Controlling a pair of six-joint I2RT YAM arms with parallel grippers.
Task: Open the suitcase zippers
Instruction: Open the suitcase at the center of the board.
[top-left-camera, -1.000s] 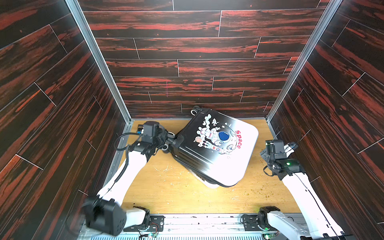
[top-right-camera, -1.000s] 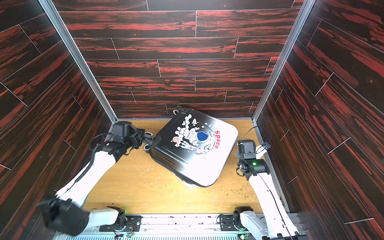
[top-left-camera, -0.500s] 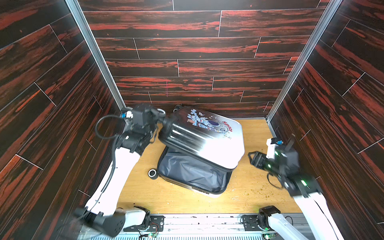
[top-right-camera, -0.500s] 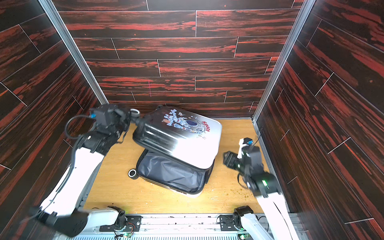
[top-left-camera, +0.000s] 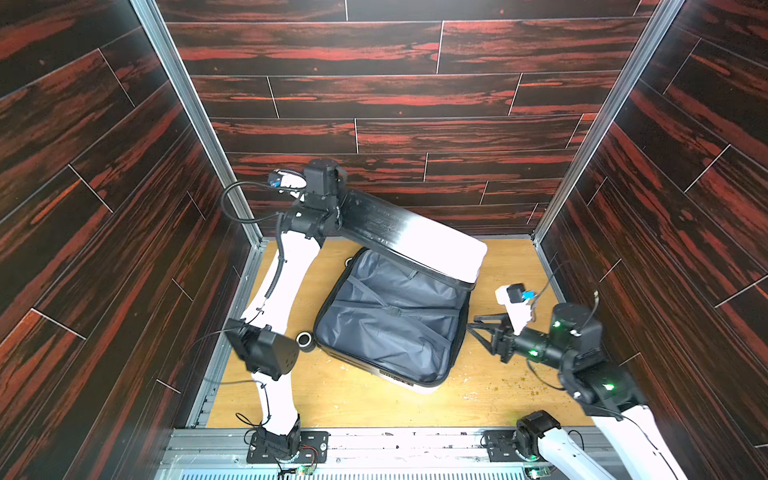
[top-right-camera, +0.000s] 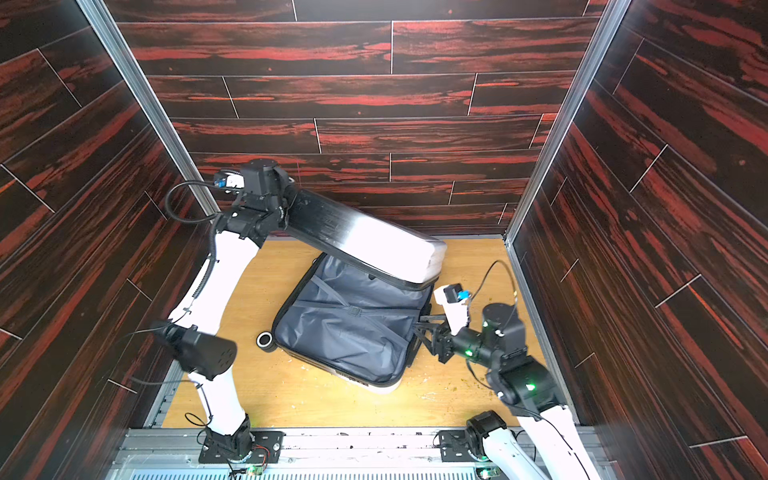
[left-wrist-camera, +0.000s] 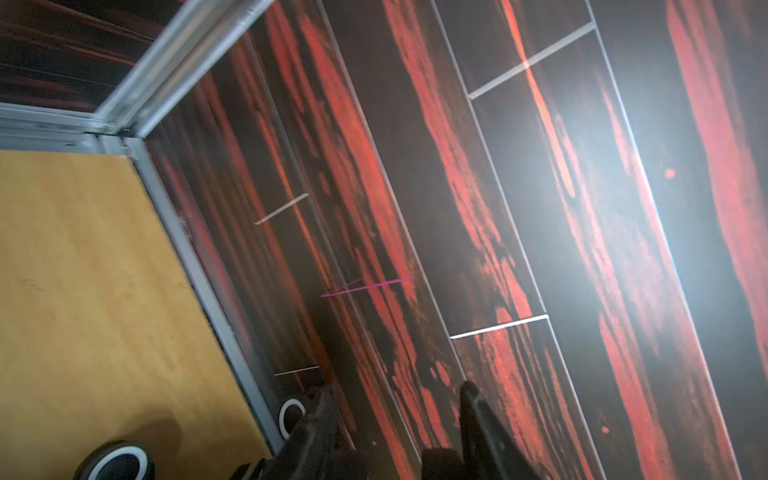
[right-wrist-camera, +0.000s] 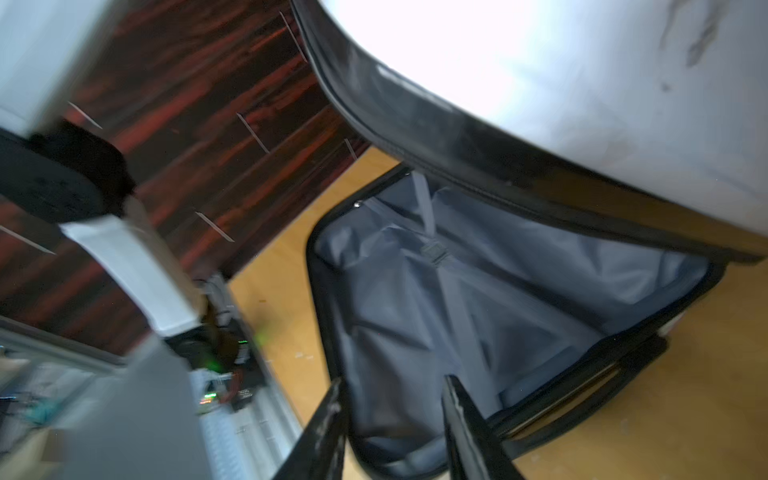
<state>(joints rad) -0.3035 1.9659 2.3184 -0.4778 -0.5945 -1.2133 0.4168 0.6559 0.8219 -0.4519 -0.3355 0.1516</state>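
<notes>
Our right gripper stands narrowly parted and empty, just right of the open suitcase. Its zipper rim runs near to far across the jaws, so this arm is nearer. Our left gripper, half closed, seems to hold the lid raised, far left.

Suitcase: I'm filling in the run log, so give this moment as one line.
suitcase open, grey lining showing | lid raised at left gripper, grip hidden | right gripper open, empty, beside suitcase
</notes>
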